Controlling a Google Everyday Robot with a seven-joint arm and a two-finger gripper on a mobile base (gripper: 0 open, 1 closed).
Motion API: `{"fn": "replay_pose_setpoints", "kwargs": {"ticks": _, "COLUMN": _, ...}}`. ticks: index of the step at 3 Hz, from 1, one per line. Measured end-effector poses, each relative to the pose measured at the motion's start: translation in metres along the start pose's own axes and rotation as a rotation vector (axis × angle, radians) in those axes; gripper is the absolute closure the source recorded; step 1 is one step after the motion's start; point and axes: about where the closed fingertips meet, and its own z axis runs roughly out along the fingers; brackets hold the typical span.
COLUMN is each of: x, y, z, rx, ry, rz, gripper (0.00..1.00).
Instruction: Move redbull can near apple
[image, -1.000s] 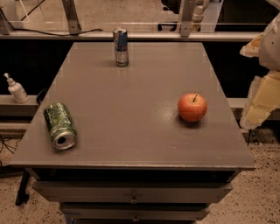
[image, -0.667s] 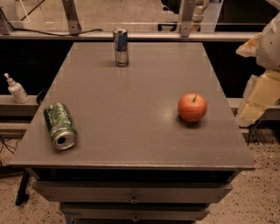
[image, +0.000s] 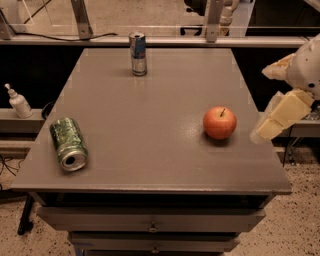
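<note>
You are looking at a grey table with the gripper hovering off its right edge.
The gripper is hanging at the right of the frame, its two pale fingers standing apart and clasping nothing. A green can is lying on its side at the lower left. The apple is sitting right of centre, near the gripper. The redbull can is standing upright at the top of the frame, well apart from the apple.

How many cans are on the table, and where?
2. The blue can stands at the far edge; the green can lies at the near left. The tool hovers right of the table.
</note>
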Motion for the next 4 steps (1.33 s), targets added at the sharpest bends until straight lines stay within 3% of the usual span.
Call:
{"fn": "replay_pose_setpoints", "kwargs": {"ticks": 2, "x": -0.017, "y": -0.031, "z": 0.018, "rx": 0.002, "ry": -0.189, "rz": 0.084, "gripper": 0.00}}
{"fn": "replay_pose_setpoints", "kwargs": {"ticks": 4, "x": -0.011, "y": -0.030, "z": 0.014, "rx": -0.007, "ry": -0.211, "rz": 0.106, "gripper": 0.00}}
